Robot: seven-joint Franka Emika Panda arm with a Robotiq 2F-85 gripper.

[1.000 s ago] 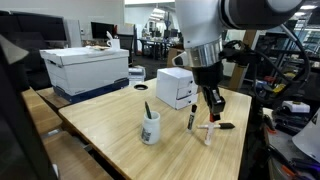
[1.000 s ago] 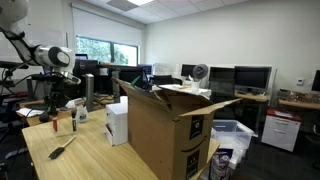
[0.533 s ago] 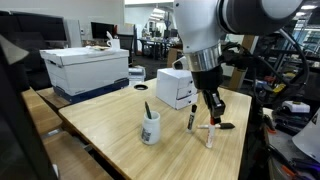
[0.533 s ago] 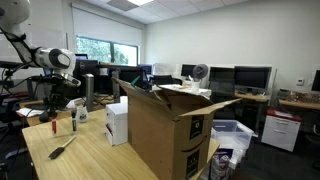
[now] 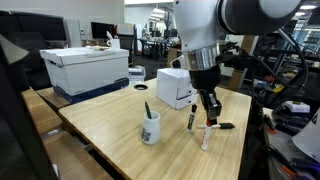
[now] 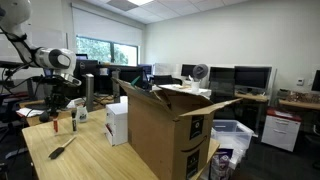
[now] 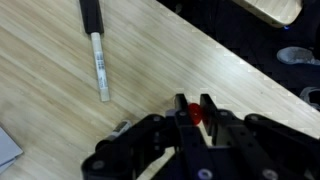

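Observation:
My gripper [image 5: 210,108] hangs over the far side of the wooden table [image 5: 120,140]. In the wrist view the gripper [image 7: 194,112] is shut on the red end of a marker [image 7: 195,116]. The marker's white body [image 5: 206,137] slants down from the fingers to the tabletop. A white marker with a black cap [image 7: 97,50] lies apart on the table and also shows in an exterior view [image 5: 192,119]. A black marker [image 5: 223,127] stands just beside the gripper. The gripper also shows in an exterior view [image 6: 50,100].
A white cup [image 5: 150,128] with a dark pen stands mid-table. A small white box [image 5: 176,87] sits behind the gripper, and a white bin [image 5: 85,68] at the far corner. A large open cardboard box [image 6: 165,130] stands on the table.
The gripper and the held marker have barely moved. Nothing else moved.

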